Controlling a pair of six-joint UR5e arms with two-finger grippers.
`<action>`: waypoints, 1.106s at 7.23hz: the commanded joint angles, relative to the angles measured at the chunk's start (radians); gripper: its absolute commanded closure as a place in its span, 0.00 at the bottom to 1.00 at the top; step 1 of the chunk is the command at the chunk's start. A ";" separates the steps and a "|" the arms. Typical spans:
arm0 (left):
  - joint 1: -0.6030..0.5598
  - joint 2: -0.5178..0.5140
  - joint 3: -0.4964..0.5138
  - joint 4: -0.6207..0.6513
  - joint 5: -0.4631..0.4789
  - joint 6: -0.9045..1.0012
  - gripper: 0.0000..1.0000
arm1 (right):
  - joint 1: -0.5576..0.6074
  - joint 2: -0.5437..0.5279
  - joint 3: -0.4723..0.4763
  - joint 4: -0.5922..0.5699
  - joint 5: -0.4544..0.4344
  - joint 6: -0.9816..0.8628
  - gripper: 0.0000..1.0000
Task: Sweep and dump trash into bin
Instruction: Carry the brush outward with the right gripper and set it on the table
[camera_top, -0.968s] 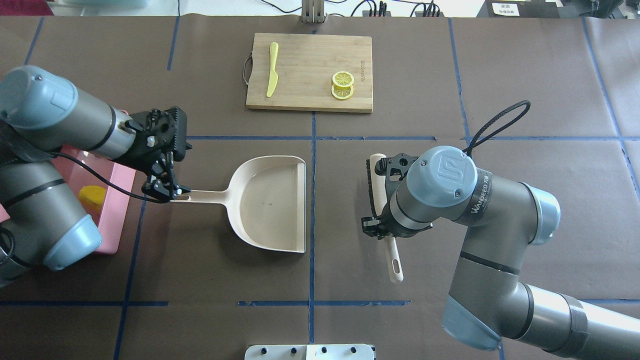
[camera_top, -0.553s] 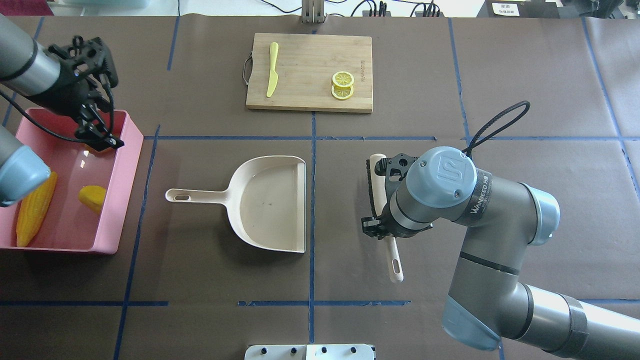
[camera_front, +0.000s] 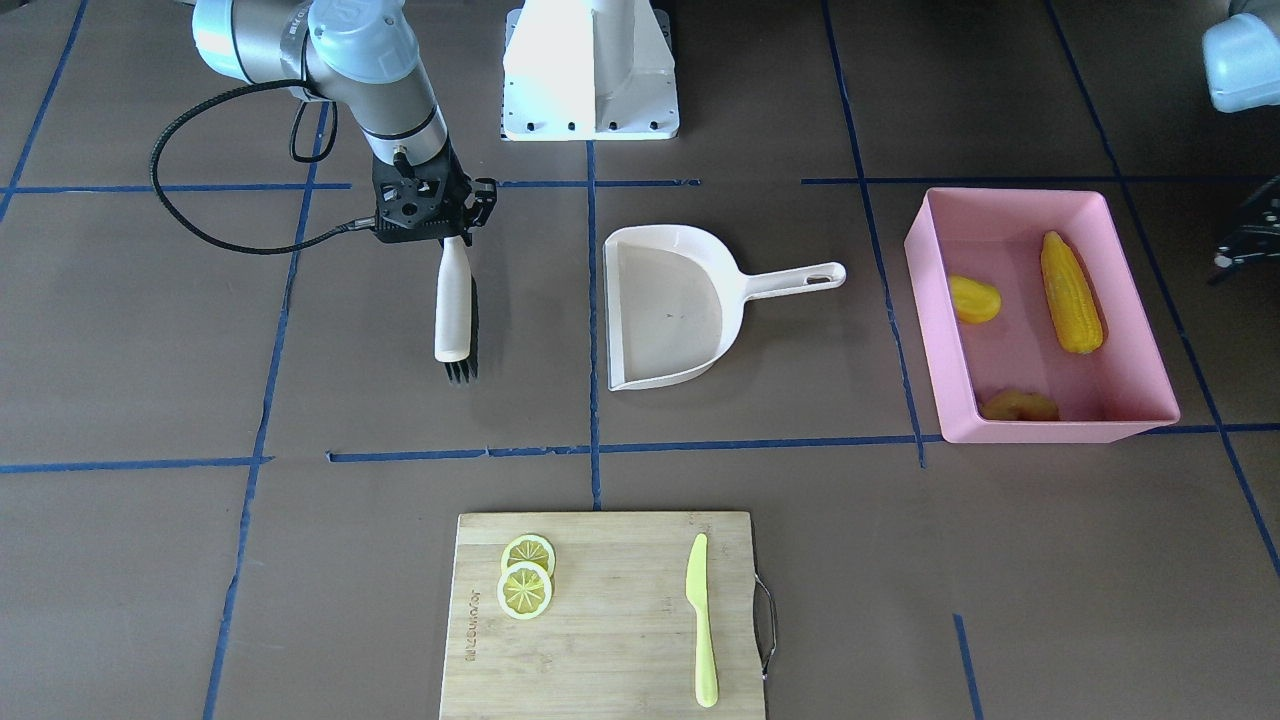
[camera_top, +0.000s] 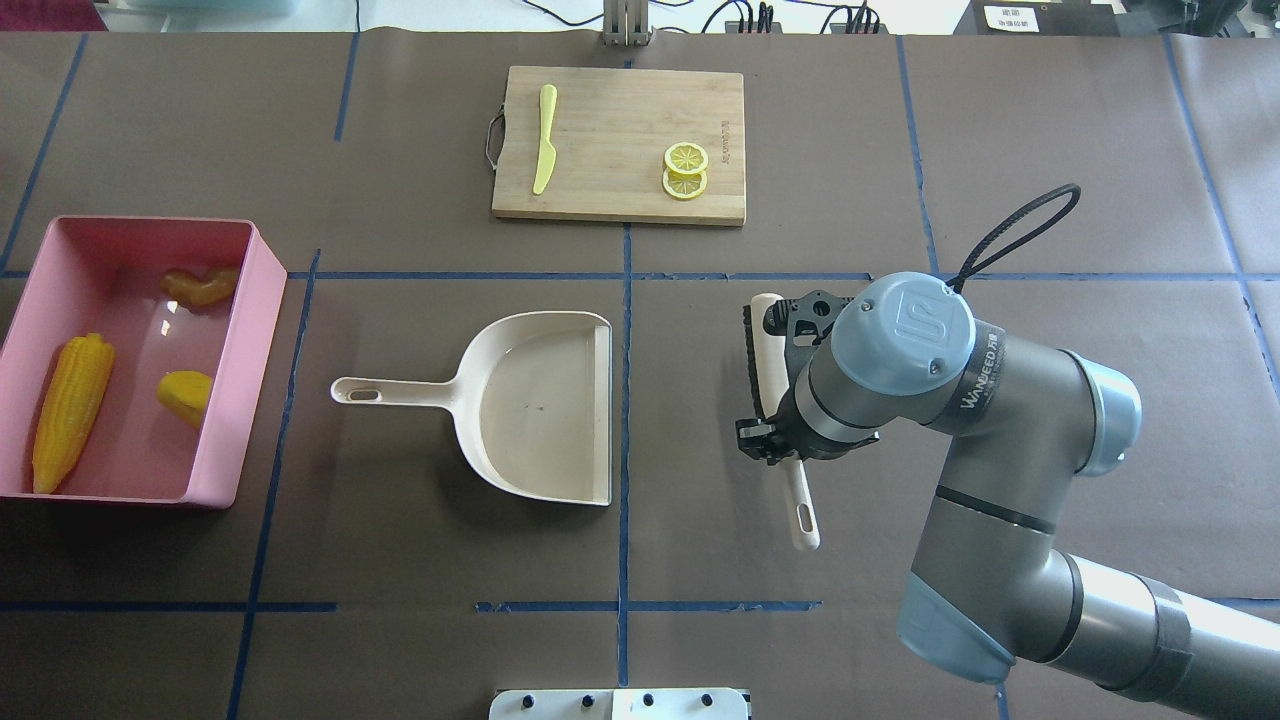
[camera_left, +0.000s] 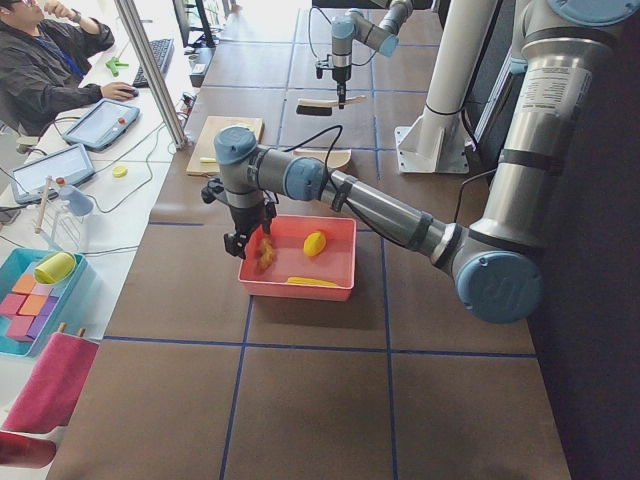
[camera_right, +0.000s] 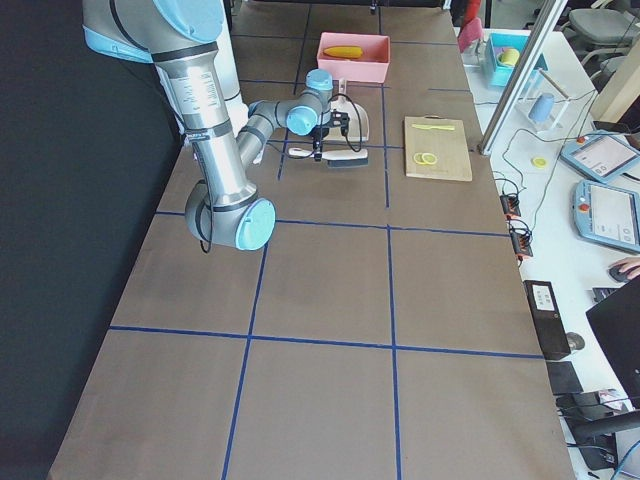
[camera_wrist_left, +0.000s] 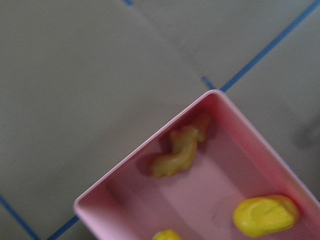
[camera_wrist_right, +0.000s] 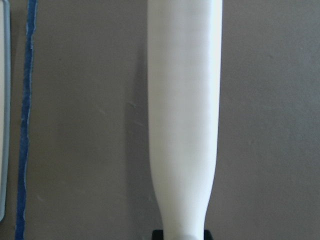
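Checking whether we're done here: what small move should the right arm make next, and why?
Probably lower the brush to the table and open the right gripper. The corn cob, yellow lump and ginger root all lie in the bin, and the dustpan is empty, so nothing seems left to sweep.

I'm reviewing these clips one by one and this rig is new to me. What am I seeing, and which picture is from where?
Two robot arms work at a brown table. One picture looks down from behind the robot, one from across the table, two from its ends, two from the wrists. The right gripper is closed on a white brush; an empty cream dustpan lies beside it. The left gripper hangs at a corner of the pink bin, which holds a corn cob, a yellow lump and a ginger root. A cutting board carries lemon slices and a yellow knife.
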 joint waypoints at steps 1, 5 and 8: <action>-0.164 0.060 0.128 0.001 -0.030 -0.003 0.00 | 0.035 -0.115 0.059 0.003 0.005 -0.097 1.00; -0.195 0.150 0.216 -0.105 -0.024 -0.002 0.00 | 0.201 -0.461 0.113 0.153 0.055 -0.405 1.00; -0.197 0.154 0.203 -0.105 -0.032 -0.001 0.00 | 0.303 -0.713 0.070 0.411 0.163 -0.424 1.00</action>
